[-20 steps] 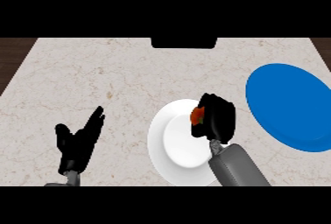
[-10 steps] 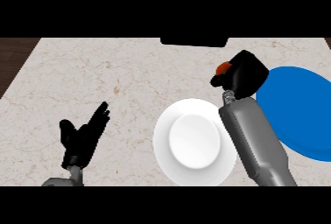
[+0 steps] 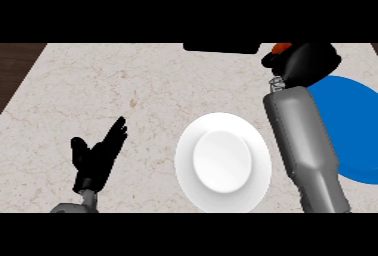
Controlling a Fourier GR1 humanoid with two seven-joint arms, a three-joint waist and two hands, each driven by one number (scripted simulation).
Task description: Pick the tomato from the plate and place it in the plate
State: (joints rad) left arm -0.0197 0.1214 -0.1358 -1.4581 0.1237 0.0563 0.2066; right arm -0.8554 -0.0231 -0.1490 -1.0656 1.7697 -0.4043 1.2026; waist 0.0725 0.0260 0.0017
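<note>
My right hand [image 3: 308, 61] is at the far right of the counter, fingers curled round the red tomato [image 3: 280, 47], of which only a small patch shows at the hand's upper left. The hand hovers over the far left edge of the blue plate [image 3: 353, 131], whose left side is hidden behind my grey right forearm. The white plate [image 3: 221, 161] lies bare in the middle foreground. My left hand [image 3: 97, 156] rests open at the lower left, fingers pointing up.
A dark object [image 3: 221, 47] sits at the counter's far edge, just left of the right hand. Dark wood floor [image 3: 16, 65] shows past the counter's left edge.
The right hand lifted the tomato off the white plate and carried it away and rightward to the blue plate's far edge. The left hand stayed in place.
</note>
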